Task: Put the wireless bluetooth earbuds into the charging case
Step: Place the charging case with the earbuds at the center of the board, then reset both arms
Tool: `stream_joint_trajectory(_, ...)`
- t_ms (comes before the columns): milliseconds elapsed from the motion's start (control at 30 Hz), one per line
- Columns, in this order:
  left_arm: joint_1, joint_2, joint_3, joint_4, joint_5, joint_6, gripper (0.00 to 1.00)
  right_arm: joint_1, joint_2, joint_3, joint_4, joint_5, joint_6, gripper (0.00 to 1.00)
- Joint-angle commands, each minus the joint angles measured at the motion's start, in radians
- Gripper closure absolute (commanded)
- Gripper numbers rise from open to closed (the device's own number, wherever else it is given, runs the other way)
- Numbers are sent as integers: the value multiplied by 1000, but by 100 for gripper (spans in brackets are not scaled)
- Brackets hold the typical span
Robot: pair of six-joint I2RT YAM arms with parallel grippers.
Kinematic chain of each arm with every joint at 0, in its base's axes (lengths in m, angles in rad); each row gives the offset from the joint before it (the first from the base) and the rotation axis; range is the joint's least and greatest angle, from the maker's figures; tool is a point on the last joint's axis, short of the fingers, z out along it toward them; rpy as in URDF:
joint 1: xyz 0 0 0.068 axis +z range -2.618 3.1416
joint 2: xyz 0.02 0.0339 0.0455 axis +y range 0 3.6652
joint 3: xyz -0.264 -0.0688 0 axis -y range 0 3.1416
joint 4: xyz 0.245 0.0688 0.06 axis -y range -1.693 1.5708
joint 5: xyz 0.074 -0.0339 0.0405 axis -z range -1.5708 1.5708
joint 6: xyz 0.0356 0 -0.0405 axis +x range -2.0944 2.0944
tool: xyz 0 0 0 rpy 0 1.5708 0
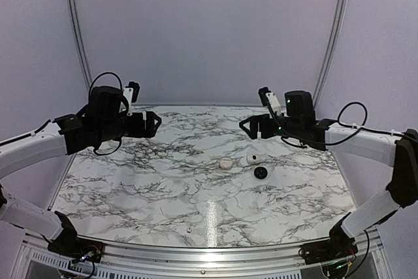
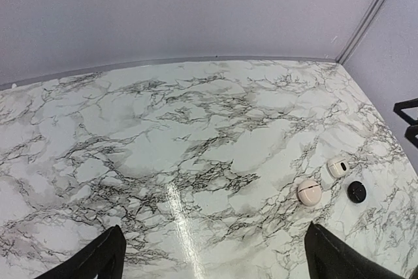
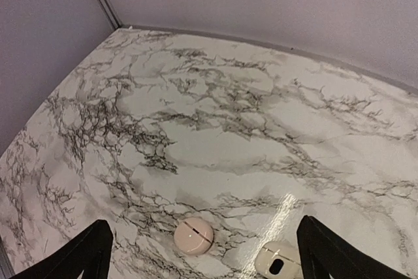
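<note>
Jaws on both arms stand released and wide, with nothing between them. From above, the left gripper (image 1: 155, 125) hangs over the far left of the marble table (image 1: 130, 187) and the right gripper (image 1: 246, 128) over the far right, facing each other and well apart. Between them, nearer the right one, the charging case (image 1: 226, 163) lies on the marble. It is a cream pebble with its lid down, so whatever is inside is hidden. Near it on the right sits a brighter white piece (image 1: 251, 159) with a dark spot, and a black round puck (image 1: 260, 172) lies just nearer the arms. The three lie apart from one another, and neither gripper touches them.

From the left wrist, two dark fingers (image 2: 98, 259) fill the bottom corners with bare marble between them. The case (image 2: 309, 192) shows at lower right with a seam across it. The white piece (image 2: 337, 166) is just beyond it and the puck (image 2: 356, 191) is to its right. Part of the right gripper pokes in at the right edge.

From the right wrist, the fingers (image 3: 85, 256) spread at the bottom corners. The closed case (image 3: 194, 236) lies on the marble between them, near the bottom edge. The white piece (image 3: 277, 261) is to its right, its dark oval spot facing the camera. The earbuds cannot be made out in any view.
</note>
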Motion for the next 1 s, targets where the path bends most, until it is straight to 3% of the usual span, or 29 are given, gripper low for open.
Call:
stream_joint_trajectory(0, 95, 5, 24, -79, 127, -49, 1, -41, -136, -25, -7, 113, -44, 1)
stream_joint_trajectory(167, 182, -17, -47, -67, 176, -108, 1, -74, -277, -170, 45, 162, -26, 1)
stream_joint_trajectory(500, 191, -86, -302, 65, 205, -169, 1, -76, -464, -504, 204, 204, 68, 2)
stream_joint_trajectory(933, 190, -138, -405, 129, 211, -177, 1, -77, -537, -597, 267, 219, 60, 2)
stream_joint_trajectory(967, 187, -108, -393, 92, 206, -175, 1, -68, -508, -586, 202, 214, 54, 1)
